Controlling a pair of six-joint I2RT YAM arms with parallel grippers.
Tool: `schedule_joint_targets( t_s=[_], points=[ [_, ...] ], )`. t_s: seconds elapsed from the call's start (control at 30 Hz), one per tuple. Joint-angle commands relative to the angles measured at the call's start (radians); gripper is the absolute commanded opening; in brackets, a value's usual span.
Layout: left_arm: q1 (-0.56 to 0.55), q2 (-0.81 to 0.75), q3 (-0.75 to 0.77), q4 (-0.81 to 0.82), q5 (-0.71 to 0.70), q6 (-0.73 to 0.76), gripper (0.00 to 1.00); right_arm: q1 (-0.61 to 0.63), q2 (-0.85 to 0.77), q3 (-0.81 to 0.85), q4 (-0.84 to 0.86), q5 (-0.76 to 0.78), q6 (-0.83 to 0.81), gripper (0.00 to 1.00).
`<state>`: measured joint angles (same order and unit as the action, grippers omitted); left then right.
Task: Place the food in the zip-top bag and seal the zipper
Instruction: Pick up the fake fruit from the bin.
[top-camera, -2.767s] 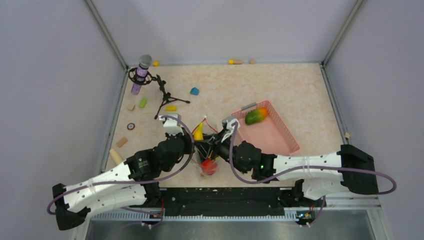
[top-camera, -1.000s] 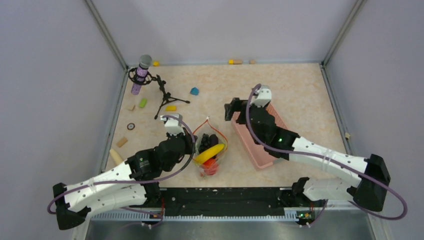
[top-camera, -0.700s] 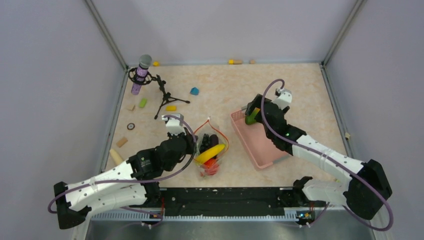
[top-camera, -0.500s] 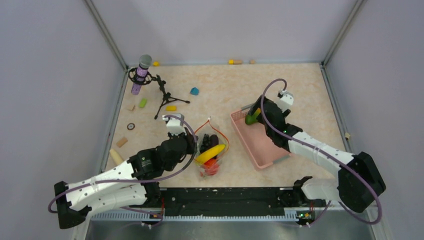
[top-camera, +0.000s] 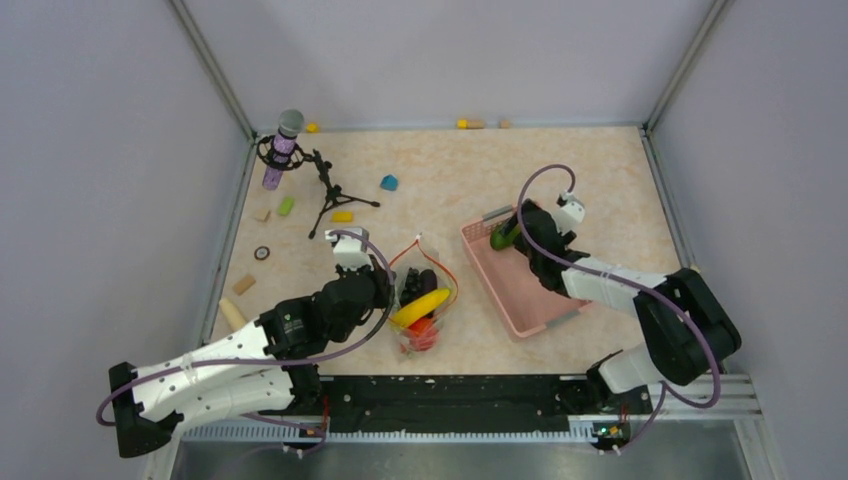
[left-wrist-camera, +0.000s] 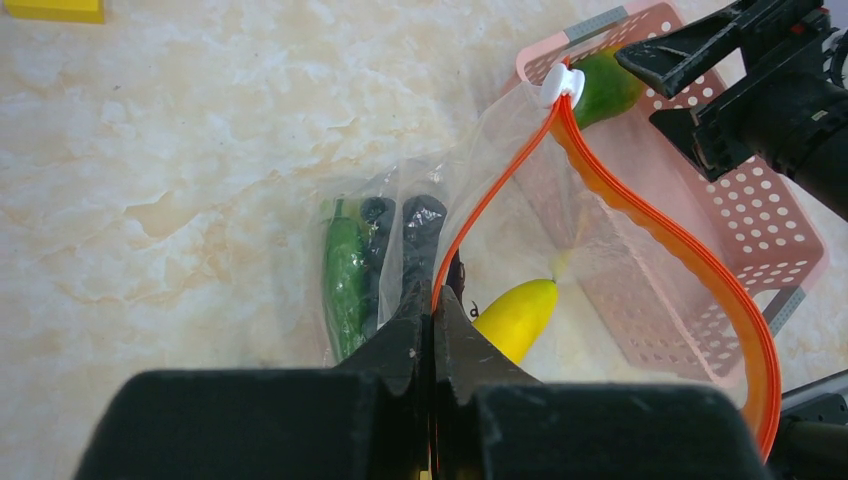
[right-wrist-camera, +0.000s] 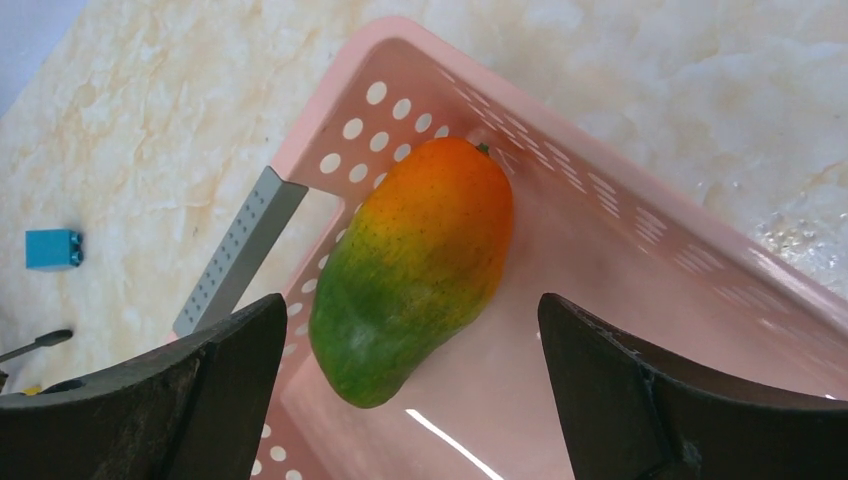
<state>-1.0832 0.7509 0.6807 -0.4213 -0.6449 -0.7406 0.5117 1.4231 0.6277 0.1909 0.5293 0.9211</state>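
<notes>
Mango (right-wrist-camera: 415, 265) in basket (right-wrist-camera: 640, 250), right hand (right-wrist-camera: 410, 325) spread wide

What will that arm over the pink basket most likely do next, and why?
Probably lower a little and close on the mango. The right gripper is open, a finger on each side of the mango, which lies ungripped in the pink basket. The left gripper is shut on the zipper, holding the zip-top bag open to receive it.
</notes>
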Motion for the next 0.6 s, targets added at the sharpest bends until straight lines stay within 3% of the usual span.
schedule_joint_targets(
  t_s=[0.0, 0.57],
  points=[
    [0.002, -0.008, 0.007, 0.027, -0.027, 0.007, 0.00, -0.013, 0.054, 0.013, 0.094, -0.019, 0.046, 0.94],
    [0.001, -0.007, 0.008, 0.020, -0.047, 0.000, 0.00, -0.024, 0.216, -0.019, 0.229, 0.025, 0.180, 0.83]
  ],
)
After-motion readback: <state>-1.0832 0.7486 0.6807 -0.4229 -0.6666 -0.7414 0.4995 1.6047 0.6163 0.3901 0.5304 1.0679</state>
